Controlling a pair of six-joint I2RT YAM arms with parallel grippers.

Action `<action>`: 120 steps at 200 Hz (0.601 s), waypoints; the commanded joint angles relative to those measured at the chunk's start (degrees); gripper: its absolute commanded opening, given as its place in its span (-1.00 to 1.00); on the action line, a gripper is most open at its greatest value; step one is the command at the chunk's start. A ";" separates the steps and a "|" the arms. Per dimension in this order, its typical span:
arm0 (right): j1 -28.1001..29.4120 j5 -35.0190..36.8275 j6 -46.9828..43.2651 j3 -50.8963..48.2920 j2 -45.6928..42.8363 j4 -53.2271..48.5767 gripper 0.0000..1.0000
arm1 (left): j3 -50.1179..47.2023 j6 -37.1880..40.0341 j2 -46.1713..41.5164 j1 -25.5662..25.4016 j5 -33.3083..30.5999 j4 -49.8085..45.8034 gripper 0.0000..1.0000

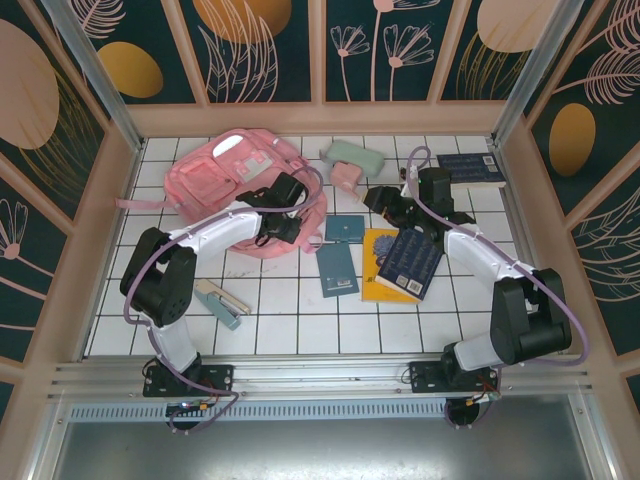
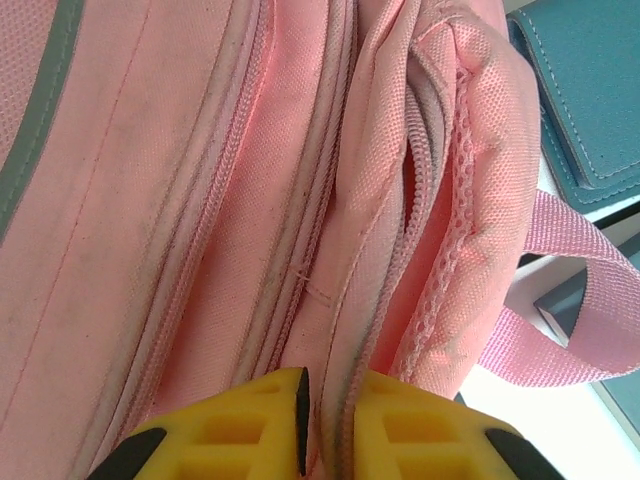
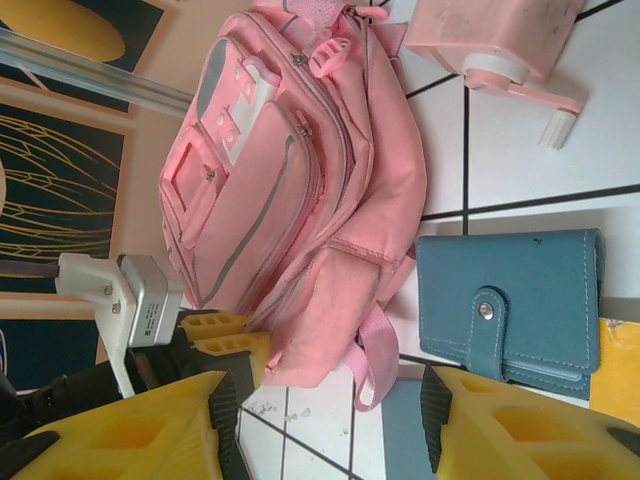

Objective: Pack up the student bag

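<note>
The student bag, a large, soft backpack of pink woven fabric, lies slumped on the far left of the white tiled worktop. We see padded front pockets edged with pale grey reflective strips, pink plastic buckles, rows of pink zip teeth and a flat webbing strap looping out at its side. The weave is fine and grainy, and the seams look slightly grubby.

The left hand sits at the bag's near right edge. Its ribbed yellow fingers are drawn almost together, pinching a fold of fabric along a zip seam. The right hand hovers just right of the bag with its yellow fingers spread wide and nothing between them.

Just beside the bag lies a flat teal leather-look wallet with stitched edges and a snap tab. Farther back sit a small pink plastic box-shaped item and a rounded mint-green pencil case. Near the right arm, a dark blue book with a patterned cover rests on a yellow book.
</note>
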 commanded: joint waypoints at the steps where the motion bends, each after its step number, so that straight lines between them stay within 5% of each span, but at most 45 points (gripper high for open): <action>1: -0.42 -0.30 -0.18 -0.57 -1.38 1.35 0.07 | 0.46 0.48 1.25 -0.06 -0.90 -1.38 -0.58; 32: -0.43 -0.26 0.08 -0.51 -1.60 1.59 0.06 | -0.21 0.45 1.95 -0.03 -1.18 -0.63 -0.57; 57: -0.36 -0.80 0.18 -0.56 -1.79 1.72 0.03 | 0.13 0.09 1.67 0.02 -1.20 -0.17 -0.89; 85: 0.16 -0.84 -0.55 -0.58 -1.94 1.23 0.02 | 1.81 -0.87 -1.59 0.25 0.39 -0.14 -0.95; 120: 6.68 0.07 -1.57 1.98 2.12 0.08 0.03 | 3.65 -2.48 -4.88 1.72 4.30 -0.67 -1.00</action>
